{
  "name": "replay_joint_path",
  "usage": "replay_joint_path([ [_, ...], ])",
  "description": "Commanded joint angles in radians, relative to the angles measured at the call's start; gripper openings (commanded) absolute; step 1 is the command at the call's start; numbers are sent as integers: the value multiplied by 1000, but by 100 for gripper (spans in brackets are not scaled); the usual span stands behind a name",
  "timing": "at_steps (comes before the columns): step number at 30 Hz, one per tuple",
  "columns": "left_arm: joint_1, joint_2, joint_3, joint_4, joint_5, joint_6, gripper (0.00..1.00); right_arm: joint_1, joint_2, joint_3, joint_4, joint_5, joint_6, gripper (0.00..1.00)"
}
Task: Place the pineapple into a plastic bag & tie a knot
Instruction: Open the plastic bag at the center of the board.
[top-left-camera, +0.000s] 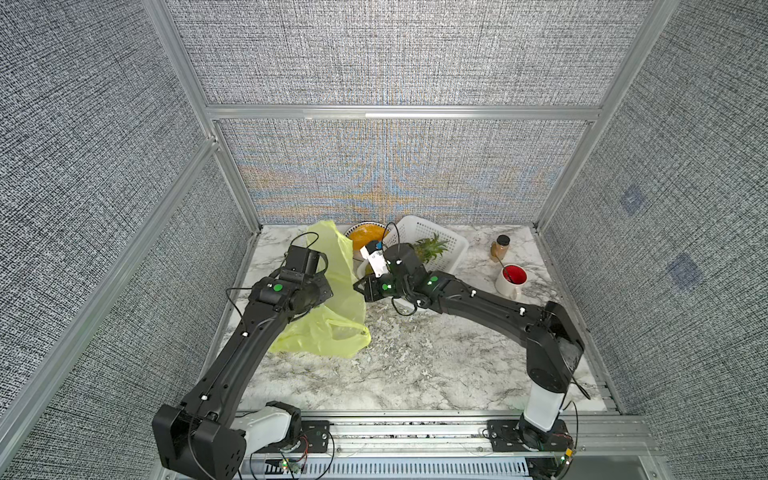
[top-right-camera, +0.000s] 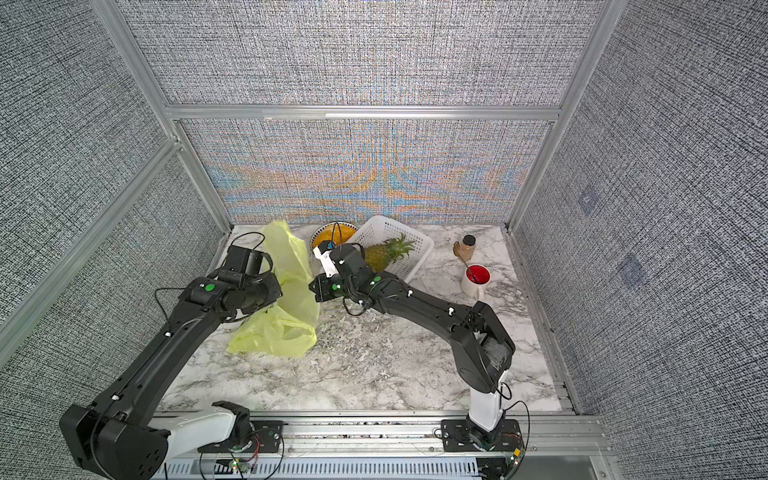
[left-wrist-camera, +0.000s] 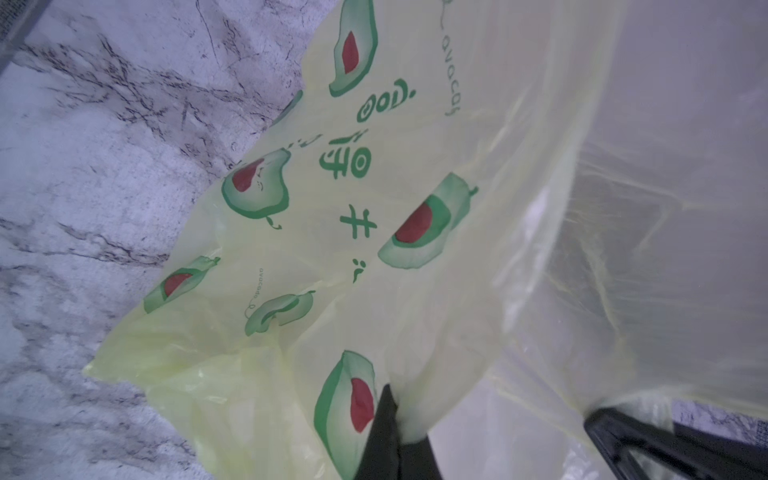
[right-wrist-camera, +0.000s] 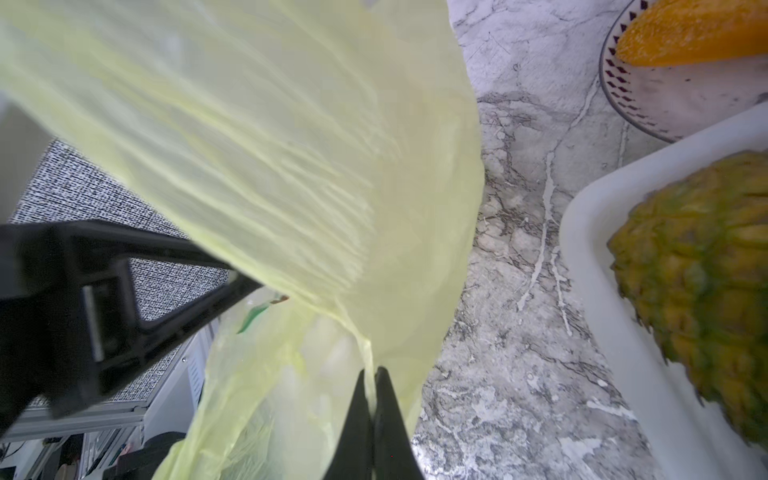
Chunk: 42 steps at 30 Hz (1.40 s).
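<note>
- The marble tabletop (top-left-camera: 415, 374) lies beneath both grippers and spreads well past them on every side.
- The plastic bag (top-left-camera: 332, 299), a thin yellow-green film printed with avocados, hangs stretched between the left gripper (left-wrist-camera: 390, 401) and the right gripper (right-wrist-camera: 374, 376), as both top views show (top-right-camera: 291, 270). Below the grippers, on the side toward the arms' bases, its slack end rests crumpled on the tabletop. Another fold stands up beyond the left gripper, toward the back wall.
- The white perforated basket (top-left-camera: 422, 227) sits just behind the right gripper, on the side away from the left gripper.
- The pineapple (top-right-camera: 384, 255) lies inside the basket, outside the plastic bag and close beside the right gripper's wrist. Its leafy crown points away from that gripper.
- The plate (right-wrist-camera: 613, 89), holding a piece of orange food (right-wrist-camera: 685, 37), stands beyond the right gripper toward the back wall. Whether it touches the basket I cannot tell.
- The left gripper has its jaws together, pinching a fold of the bag's film beside an avocado print.
- The right gripper has its jaws together too, with a thin strip of the bag's edge clamped between them.
- The white mug (top-left-camera: 511, 286), red inside, stands well apart from the right gripper, past the basket.
- The brown jar (top-left-camera: 498, 248) with a black lid stands just beyond the mug, farthest from both grippers.
</note>
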Motion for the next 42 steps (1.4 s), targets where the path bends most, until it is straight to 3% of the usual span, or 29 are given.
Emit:
replay_joint_path([
  [1, -1, -23, 28, -91, -30, 70, 0, 2, 17, 21, -64, 24, -27, 0],
  [8, -2, -48, 17, -178, -68, 169, 4, 3, 14, 35, -51, -48, -38, 0],
  [15, -2, 52, 5, -97, 23, 134, 14, 19, -10, 38, -54, -132, -83, 0],
  [25, -2, 127, -41, 21, 89, 105, 63, 36, 11, 113, -97, -150, -110, 0],
  [30, -1, 196, -65, 98, 115, 83, 69, 35, 15, 122, -102, -151, -106, 0],
  [33, -2, 213, -59, 113, 75, 92, 61, 35, 23, 128, -133, -109, -86, 0],
  [38, -3, 188, -23, 42, -26, 134, 0, 18, 30, 130, -212, -5, -57, 0],
  [42, -2, 99, 3, -22, -70, 146, 0, -21, 33, 67, -206, 34, -14, 0],
])
